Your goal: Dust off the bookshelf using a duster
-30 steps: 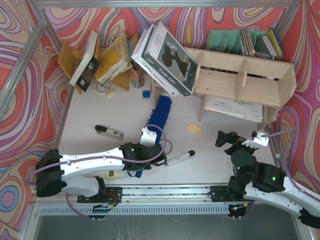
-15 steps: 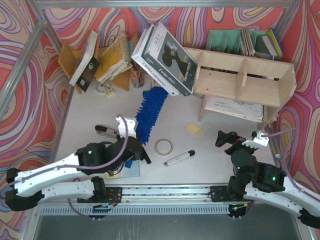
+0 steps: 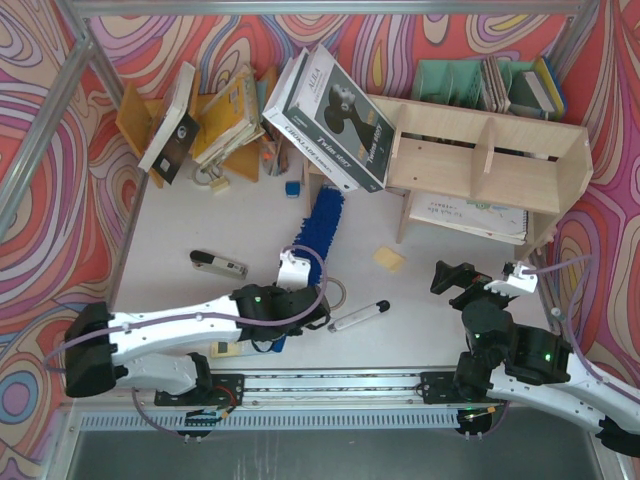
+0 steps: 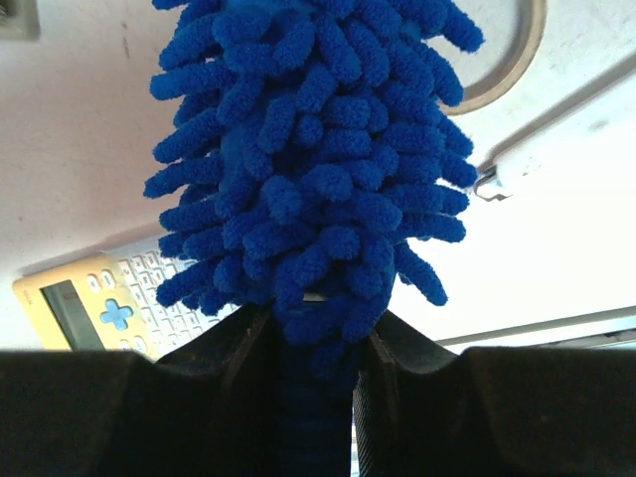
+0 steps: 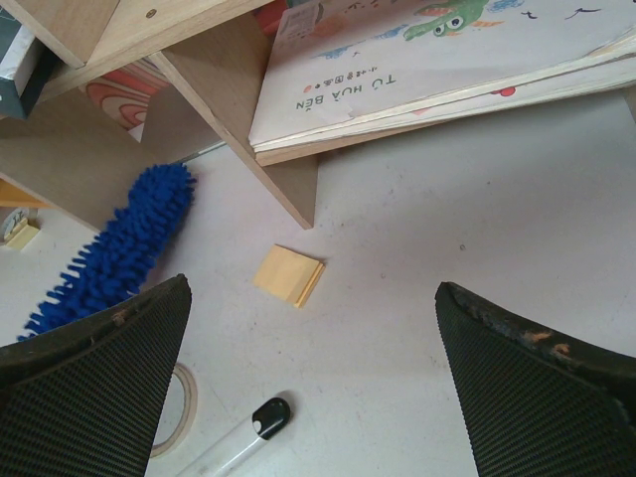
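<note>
The duster (image 3: 321,220) is a fluffy bright blue microfibre head, slanting up over the table left of the bookshelf (image 3: 480,170), apart from it. My left gripper (image 3: 295,266) is shut on its handle. In the left wrist view the blue duster (image 4: 313,149) fills the middle and the left gripper (image 4: 316,397) clamps the dark blue handle. My right gripper (image 3: 455,278) stands open in front of the plywood shelf, holding nothing. In the right wrist view the right gripper (image 5: 308,298) frames bare table, with the duster (image 5: 119,248) at left and the bookshelf (image 5: 248,99) above.
A yellow sticky-note pad (image 3: 389,259), a marker pen (image 3: 358,315) and a tape ring (image 3: 336,292) lie between the arms. A stapler (image 3: 218,264) and a calculator (image 4: 89,308) are at the left. A black box (image 3: 330,105) leans on the shelf's left end. Behind are a green organizer (image 3: 450,80) and a book rack (image 3: 200,120).
Half a second ago my left arm had swung left, with the duster's tip up near the black box. It has come back right to where it was a second ago. The right arm has not moved.
</note>
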### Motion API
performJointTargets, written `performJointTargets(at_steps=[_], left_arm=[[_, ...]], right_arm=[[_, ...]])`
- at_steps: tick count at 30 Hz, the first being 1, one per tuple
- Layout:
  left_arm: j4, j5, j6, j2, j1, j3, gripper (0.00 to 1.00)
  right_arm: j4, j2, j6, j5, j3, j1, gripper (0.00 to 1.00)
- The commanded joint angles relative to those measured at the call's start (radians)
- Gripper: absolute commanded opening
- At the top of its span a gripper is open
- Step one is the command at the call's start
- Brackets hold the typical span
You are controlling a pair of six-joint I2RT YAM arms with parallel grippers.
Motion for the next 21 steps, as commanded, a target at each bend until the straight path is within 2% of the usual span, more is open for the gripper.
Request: performJointTargets(at_steps=[1,7,13,17,21], left_arm=[[-0.006,-0.008,-0.058,0.04,0.008,0.02,0.0],[-0.003,-0.126,0.004,-0.064,0.007,0.073,0.0],[0.017,-0.219,0.102,-0.248,0.007,0.099,0.0],[0.095,-0.207,0.146,-0.307,0.007,0.078,0.0],[0.216,-0.129,0.176,-0.273,0.006,0.047,0.0]], right_arm=[[0.007,0.005,-0.008,0.018,-0.002,0.006,0.99],[0.006,0.0,-0.007,0.016,-0.002,0.006,0.99],[0.007,-0.01,-0.006,0.016,-0.004,0.006,0.99],[0.008,-0.011,-0.007,0.016,-0.005,0.006,0.99],[0.007,-0.01,-0.007,0.014,-0.004,0.006,0.99]])
